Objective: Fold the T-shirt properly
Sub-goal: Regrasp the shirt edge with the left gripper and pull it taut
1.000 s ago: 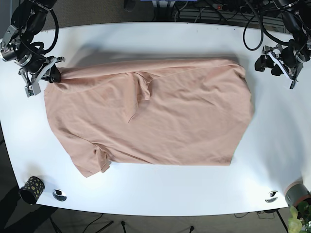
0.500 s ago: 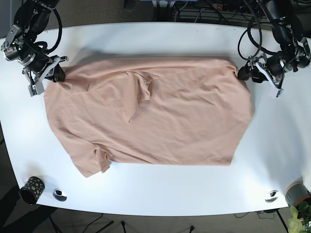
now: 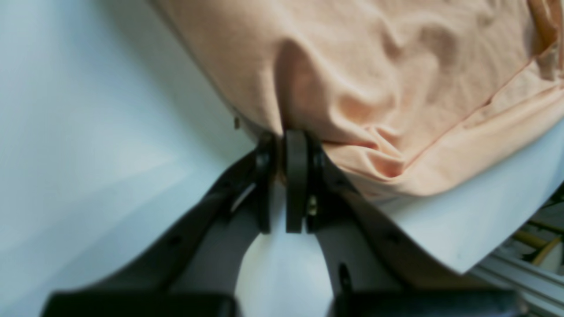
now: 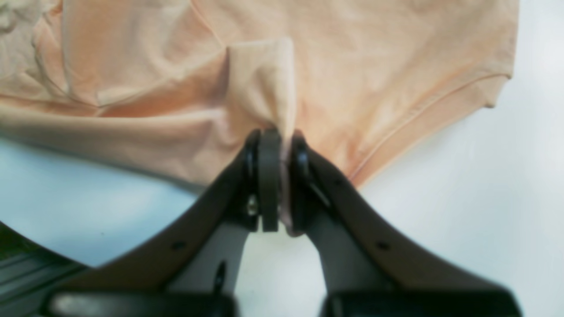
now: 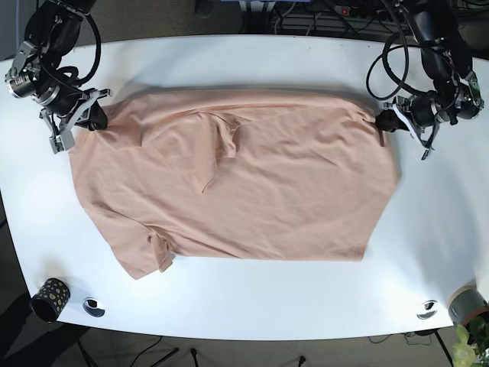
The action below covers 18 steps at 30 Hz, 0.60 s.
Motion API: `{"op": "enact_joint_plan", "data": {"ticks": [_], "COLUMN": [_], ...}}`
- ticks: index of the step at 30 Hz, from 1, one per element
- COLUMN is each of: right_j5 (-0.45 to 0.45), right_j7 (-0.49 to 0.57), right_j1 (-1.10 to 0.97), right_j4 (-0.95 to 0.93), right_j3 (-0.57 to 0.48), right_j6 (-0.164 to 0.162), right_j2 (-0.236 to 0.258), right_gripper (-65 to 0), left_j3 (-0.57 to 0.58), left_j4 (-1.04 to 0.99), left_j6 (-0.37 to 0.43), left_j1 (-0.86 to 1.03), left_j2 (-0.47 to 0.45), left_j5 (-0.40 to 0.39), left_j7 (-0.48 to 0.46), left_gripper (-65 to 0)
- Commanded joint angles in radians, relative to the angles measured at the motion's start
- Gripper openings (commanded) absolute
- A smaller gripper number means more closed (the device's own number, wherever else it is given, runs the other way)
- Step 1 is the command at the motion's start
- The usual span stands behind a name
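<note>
grasp step: left claw [image 3: 284,185] and right claw [image 4: 280,185] each clamped on shirt [image 5: 229,183] edge, likely top corners; next lift together, fold toward frame bottom.

Bare white table [image 5: 252,302] rings the T-shirt [image 5: 244,183]; a patterned cup [image 5: 50,297] crowds the near corner.

white table [image 5: 252,298] | cables [image 5: 321,15] behind | dark floor [image 5: 153,19]
</note>
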Motion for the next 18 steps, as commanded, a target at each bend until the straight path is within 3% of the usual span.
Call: {"op": "enact_joint_plan", "data": {"ticks": [1,9,11,18], "right_j5": [0.019,0.020,0.033,0.114], "right_j7": [0.016,-0.015,-0.031,-0.035], "right_j1": [0.017,-0.004,-0.015,-0.081], "right_j4": [0.020,0.141,0.181,0.184], "right_j3": [0.010,0.012,0.015,0.106], "right_j6": [0.001,0.001,0.001,0.001], "right_j2": [0.000,-0.009,-0.028,-0.032], "right_gripper": [-65.0,-65.0,-65.0,-65.0], "left_j3": [-0.024,-0.042,-0.047,-0.151], "left_j4": [0.088,0.421,0.500,0.572], "left_j6": [0.001,0.001,0.001,0.001], "left_j1": [-0.003,0.132,0.177,0.218], "left_j2": [-0.017,-0.060,-0.076,-0.105], "left_j5": [0.023,0.038,0.038,0.034], "left_j7": [-0.002,0.008,0.046,0.140], "left_gripper": [-61.8,-61.9,-61.9,-61.9]}}
